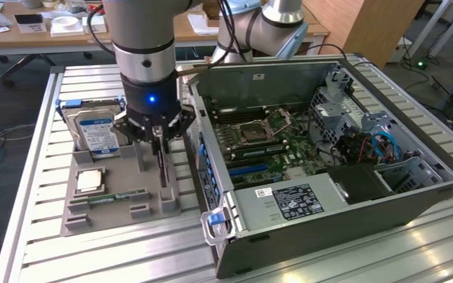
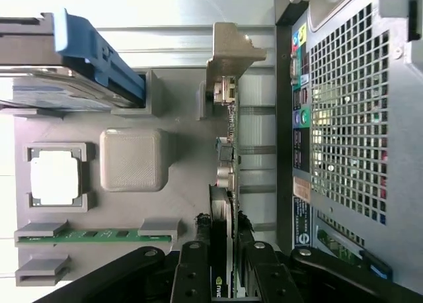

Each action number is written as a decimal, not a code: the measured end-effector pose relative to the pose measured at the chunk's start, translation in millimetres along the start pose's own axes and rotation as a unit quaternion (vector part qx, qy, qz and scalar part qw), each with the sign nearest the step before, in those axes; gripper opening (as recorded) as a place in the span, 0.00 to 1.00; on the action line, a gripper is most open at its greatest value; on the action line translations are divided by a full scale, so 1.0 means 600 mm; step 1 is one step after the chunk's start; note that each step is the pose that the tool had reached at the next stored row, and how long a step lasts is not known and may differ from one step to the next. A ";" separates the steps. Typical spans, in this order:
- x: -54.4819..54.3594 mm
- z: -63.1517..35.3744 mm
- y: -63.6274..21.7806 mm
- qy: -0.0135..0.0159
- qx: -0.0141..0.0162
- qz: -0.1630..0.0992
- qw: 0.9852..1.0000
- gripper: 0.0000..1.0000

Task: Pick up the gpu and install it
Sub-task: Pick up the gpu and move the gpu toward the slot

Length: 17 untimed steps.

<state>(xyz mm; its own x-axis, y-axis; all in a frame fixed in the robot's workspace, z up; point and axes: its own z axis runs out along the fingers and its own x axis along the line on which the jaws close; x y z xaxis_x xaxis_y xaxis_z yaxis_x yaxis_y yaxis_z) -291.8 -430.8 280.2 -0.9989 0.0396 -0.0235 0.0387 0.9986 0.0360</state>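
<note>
Closest in, your end effector (image 2: pixel 225 253) is pinching the gpu (image 2: pixel 223 210): one black finger (image 2: pixel 192 270) lies against each flat face and the thin card runs up between them. The card had stood on its long edge in a slot of the grey tray (image 2: pixel 185 204), likely so that both faces were free to be gripped from above, and its metal bracket (image 2: pixel 232 51) sits at the end away from the fingers. In the exterior view its lower edge looks to be above the tray, so I judge it gripped and lifted clear. Just beside it on the tray are a plain grey block (image 2: pixel 132 159), the green RAM stick (image 2: pixel 92 235) standing on edge, the processor (image 2: pixel 56 177) in its pocket, and the hard drive (image 1: pixel 97 132) propped on edge. On the other side, the open computer case (image 1: pixel 329 230) lies on the slatted counter (image 1: pixel 92 259), its perforated rear panel (image 2: pixel 350 118) close alongside the card. That wall stands between the gpu and the motherboard (image 1: pixel 262 144). Beyond, a cluttered desk (image 1: pixel 22 35).
</note>
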 end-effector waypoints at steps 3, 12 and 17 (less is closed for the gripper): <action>-0.001 -0.021 0.001 0.000 0.000 0.000 1.000 0.26; -0.003 -0.117 0.004 -0.001 0.000 0.000 1.000 0.26; -0.003 -0.133 0.005 -0.001 0.000 0.000 1.000 0.26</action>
<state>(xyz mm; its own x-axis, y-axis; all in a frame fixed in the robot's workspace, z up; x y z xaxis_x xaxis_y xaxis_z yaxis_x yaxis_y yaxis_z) -291.8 -430.7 359.8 -0.9989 0.0396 -0.0262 0.0387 0.9986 0.0362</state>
